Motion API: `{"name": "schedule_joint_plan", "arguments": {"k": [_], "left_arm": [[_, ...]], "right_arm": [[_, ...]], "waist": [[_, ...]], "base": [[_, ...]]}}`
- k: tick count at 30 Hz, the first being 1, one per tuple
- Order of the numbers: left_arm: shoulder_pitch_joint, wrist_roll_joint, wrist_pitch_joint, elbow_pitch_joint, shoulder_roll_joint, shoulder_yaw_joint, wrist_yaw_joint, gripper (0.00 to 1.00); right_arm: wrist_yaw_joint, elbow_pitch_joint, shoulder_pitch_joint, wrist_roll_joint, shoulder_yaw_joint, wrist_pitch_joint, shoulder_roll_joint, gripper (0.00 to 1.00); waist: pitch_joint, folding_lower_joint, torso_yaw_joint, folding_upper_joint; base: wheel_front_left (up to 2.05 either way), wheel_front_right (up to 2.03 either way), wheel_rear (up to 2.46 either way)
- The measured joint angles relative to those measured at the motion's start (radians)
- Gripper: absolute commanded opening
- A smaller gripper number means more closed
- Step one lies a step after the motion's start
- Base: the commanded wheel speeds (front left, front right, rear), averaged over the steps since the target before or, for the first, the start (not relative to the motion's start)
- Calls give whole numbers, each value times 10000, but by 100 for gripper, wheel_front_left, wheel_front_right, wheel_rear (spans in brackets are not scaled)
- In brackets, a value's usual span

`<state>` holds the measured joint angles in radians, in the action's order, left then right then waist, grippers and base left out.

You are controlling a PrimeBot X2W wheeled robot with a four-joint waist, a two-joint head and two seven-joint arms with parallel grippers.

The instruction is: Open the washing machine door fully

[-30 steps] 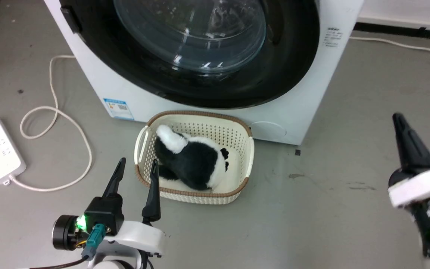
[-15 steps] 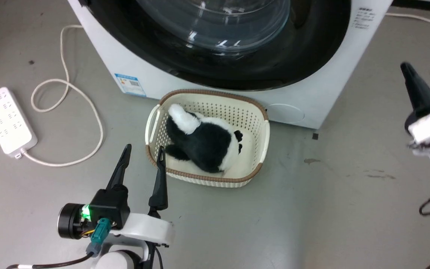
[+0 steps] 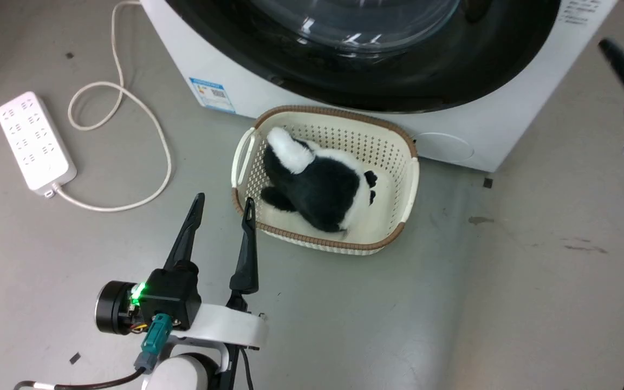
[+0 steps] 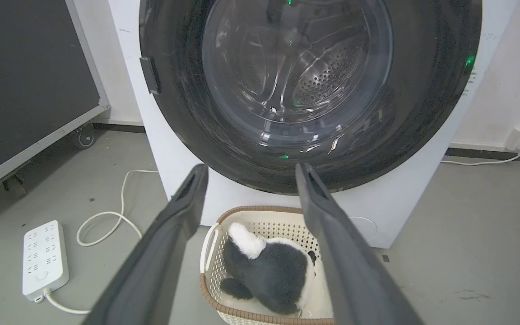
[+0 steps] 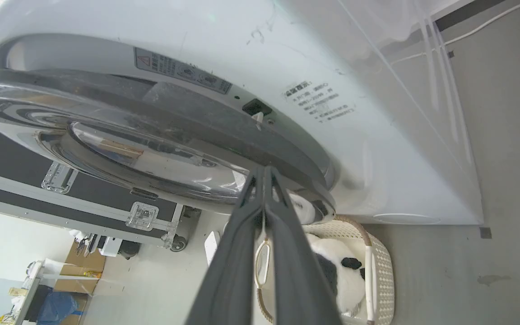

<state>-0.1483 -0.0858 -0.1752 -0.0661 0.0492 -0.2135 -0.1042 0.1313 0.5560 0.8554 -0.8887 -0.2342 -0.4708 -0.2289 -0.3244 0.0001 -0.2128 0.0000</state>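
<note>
The washing machine (image 3: 485,130) is a big white box at the top of the head view. The washing machine door (image 4: 178,113) stands ajar from its front, with a glossy black rim and a clear glass bowl (image 4: 296,67) over the steel drum. My right gripper (image 5: 263,170) is shut with nothing in it. Its tips are close to the door's rim (image 5: 151,131), seen edge-on, just below a small black latch slot (image 5: 255,107). In the head view the right gripper (image 3: 610,49) hangs beside the machine's right side. My left gripper (image 3: 224,198) is open and empty, low before the basket.
A cream basket (image 3: 407,179) holding a black-and-white plush panda (image 3: 323,189) stands on the floor against the machine's front. A white power strip (image 3: 36,141) and its looped cable (image 3: 155,135) lie to the left. A black wheeled case (image 4: 25,81) stands left of the machine.
The head camera has shifted, moving the whole scene up and right. My right gripper has moved across and slightly down toward the door's right edge. The left gripper stays open.
</note>
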Motion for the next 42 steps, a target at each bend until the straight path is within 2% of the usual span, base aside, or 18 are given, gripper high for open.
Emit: {"name": "schedule_joint_plan", "arguments": {"k": [17,27,36,42], "left_arm": [[-474,-151,-351,-146,2,-568,-351,100],[-851,-232,-558,-234,2,-732,-481,100],[-993,-284,-736,-69,4,-1087,-600,100],[-947,-353,-811,247,0,-1204,-583,100]], "right_arm": [[0,2688,3395,-863,-890,-1505,-422,0],[0,3994,4824,-1149,-1183,-2472,-748,0],[-2,4531,4716,-1684,-1486,-3471,-792,0],[0,3896,3384,-1870,-1455,-3998,-389,0]], "waist": [[-916,0,-638,0],[-1414,0,-991,0],[-1218,0,-1045,0],[-617,-2,-913,0]], "base": [[0,0,0],[0,0,0],[0,0,0],[0,0,0]]}}
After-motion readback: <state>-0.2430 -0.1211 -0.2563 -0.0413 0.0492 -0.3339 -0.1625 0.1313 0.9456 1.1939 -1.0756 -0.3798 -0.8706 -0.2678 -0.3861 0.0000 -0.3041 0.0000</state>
